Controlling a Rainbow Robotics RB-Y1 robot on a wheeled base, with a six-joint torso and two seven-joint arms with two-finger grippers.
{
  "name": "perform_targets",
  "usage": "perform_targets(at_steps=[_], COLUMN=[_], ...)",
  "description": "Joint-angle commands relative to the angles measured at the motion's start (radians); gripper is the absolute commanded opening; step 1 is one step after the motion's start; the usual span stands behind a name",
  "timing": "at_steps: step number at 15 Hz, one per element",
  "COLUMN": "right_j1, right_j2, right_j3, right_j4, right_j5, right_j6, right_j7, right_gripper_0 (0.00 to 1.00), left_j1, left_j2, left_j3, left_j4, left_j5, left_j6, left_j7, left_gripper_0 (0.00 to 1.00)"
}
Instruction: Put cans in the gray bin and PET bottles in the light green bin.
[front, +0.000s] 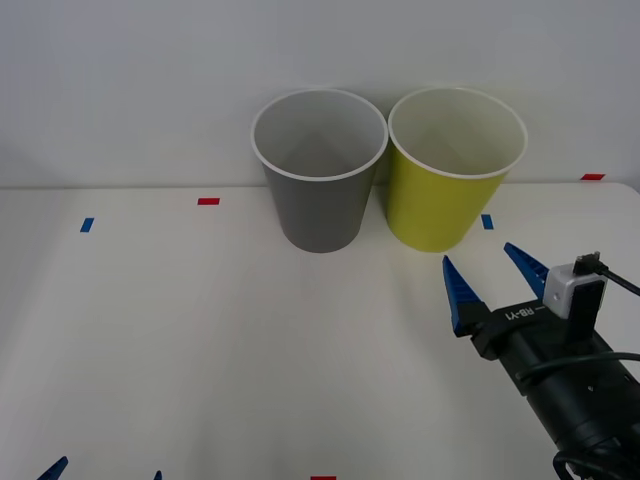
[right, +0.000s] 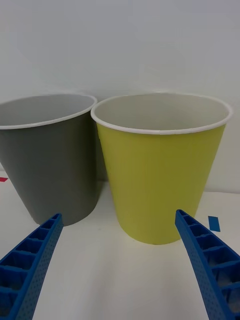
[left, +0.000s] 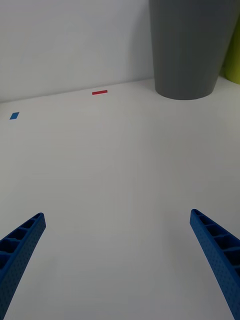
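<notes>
Hovering my right hand (front: 492, 272), fingers spread and empty, before the light green bin (front: 447, 200) beside the gray bin (front: 318, 205), while my left hand (front: 100, 472) waits open at the bench (front: 200, 340) edge.

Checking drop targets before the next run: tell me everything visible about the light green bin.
The light green bin is a tall round tapered bucket, yellow-green outside with a white rim and pale inside, smooth like plastic. It stands upright on the white table at the back by the wall, on the robot's right of the gray bin, rims close or touching. Nothing shows inside as far as can be seen. The right gripper, open, is just in front of it, not touching.
</notes>
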Motion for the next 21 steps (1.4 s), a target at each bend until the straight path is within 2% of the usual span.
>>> perform_targets(at_steps=[1,2,3,7,21], right_j1=[0.020,0.025,0.042,0.127,0.526], right_j2=[-0.013,-0.021,-0.013,0.037,-0.016], right_j3=[-0.001,0.002,0.004,-0.012,-0.038], right_j4=[0.000,0.002,0.009,0.152,0.155], right_j5=[0.072,0.103,0.100,0.106,0.003], right_j6=[-0.001,-0.002,-0.021,-0.252,-0.481], right_j7=[-0.004,-0.009,-0.010,0.005,0.030], right_gripper_0=[0.76,0.76,0.76,0.76,0.76], left_j1=[0.000,0.000,0.000,0.000,0.000], left_j2=[0.000,0.000,0.000,0.000,0.000], left_j3=[0.000,0.000,0.000,0.000,0.000], left_j4=[0.000,0.000,0.000,0.000,0.000], left_j5=[0.000,0.000,0.000,0.000,0.000], left_j6=[0.000,0.000,0.000,0.000,0.000], left_j7=[0.000,0.000,0.000,0.000,0.000], left_gripper_0=[1.00,1.00,1.00,1.00,1.00])
